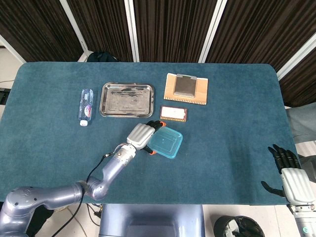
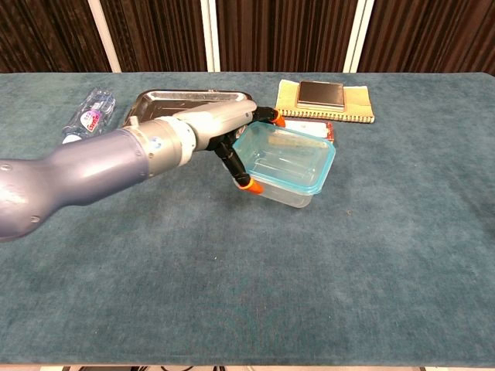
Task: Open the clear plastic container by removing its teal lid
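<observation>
Clear container (image 2: 288, 166) with teal lid (image 1: 165, 143) on, mid-surface, tilted, just below red box (image 1: 174, 113). Left robot hand (image 1: 143, 135) grips its left edge. Right robot hand (image 1: 288, 177) moving in toward the table, fingers spread.

Near the frame's middle, the clear plastic container (image 2: 288, 165) with its teal lid (image 2: 298, 154) still on sits tilted on the table.

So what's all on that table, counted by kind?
Bottle: 1
Tray: 1
Notebook: 1
Dark case on notebook: 1
Small box: 1
Container with lid: 1
Total: 6
</observation>
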`<action>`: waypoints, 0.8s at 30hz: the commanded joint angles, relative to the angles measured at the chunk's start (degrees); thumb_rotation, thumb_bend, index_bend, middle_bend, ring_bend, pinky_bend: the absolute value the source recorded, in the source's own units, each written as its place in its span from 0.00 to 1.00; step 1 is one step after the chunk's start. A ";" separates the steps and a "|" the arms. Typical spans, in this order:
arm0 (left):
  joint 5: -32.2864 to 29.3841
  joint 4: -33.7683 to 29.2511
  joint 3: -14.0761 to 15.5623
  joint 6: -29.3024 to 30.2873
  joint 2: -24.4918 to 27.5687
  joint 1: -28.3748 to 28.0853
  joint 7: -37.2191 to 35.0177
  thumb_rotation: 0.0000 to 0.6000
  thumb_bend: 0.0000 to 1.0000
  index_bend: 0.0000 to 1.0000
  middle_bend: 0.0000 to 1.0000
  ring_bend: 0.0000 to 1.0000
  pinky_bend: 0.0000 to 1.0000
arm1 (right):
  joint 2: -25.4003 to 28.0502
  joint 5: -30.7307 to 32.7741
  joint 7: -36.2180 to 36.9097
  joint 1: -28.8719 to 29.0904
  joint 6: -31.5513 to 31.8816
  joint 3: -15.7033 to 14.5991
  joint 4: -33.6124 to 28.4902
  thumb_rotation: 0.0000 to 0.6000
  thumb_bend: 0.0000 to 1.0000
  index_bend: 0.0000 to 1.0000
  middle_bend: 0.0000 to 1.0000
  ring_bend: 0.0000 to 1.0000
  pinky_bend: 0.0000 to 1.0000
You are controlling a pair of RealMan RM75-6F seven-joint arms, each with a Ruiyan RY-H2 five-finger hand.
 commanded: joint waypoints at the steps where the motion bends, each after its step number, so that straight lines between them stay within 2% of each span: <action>1: 1.68 -1.45 0.99 -0.11 1.47 0.59 -1.72 1.00 0.16 0.24 0.42 0.33 0.46 | -0.23 -1.13 -0.83 0.59 -0.39 -0.33 -1.46 1.00 0.28 0.00 0.00 0.00 0.00; 9: 3.64 -4.03 2.08 -1.02 3.14 0.43 -4.24 1.00 0.16 0.25 0.42 0.33 0.46 | -3.05 -3.12 -5.45 2.93 -3.32 -0.74 -6.71 1.00 0.28 0.00 0.00 0.00 0.00; 13: 3.85 -5.14 2.19 -1.03 3.32 0.17 -4.37 1.00 0.16 0.25 0.42 0.33 0.46 | -6.89 -3.71 -9.82 4.90 -6.35 -0.87 -9.04 1.00 0.28 0.00 0.00 0.00 0.00; 20: 2.74 -5.84 2.69 -0.26 2.24 0.14 -3.40 1.00 0.16 0.25 0.42 0.33 0.46 | -15.43 0.23 -16.83 6.58 -8.94 0.39 -9.86 1.00 0.28 0.00 0.00 0.00 0.00; 24: 2.09 -5.28 3.27 -0.15 0.78 -0.12 -2.35 1.00 0.16 0.25 0.42 0.33 0.46 | -18.54 2.56 -19.55 7.05 -9.33 1.15 -9.39 1.00 0.28 0.00 0.00 0.00 0.00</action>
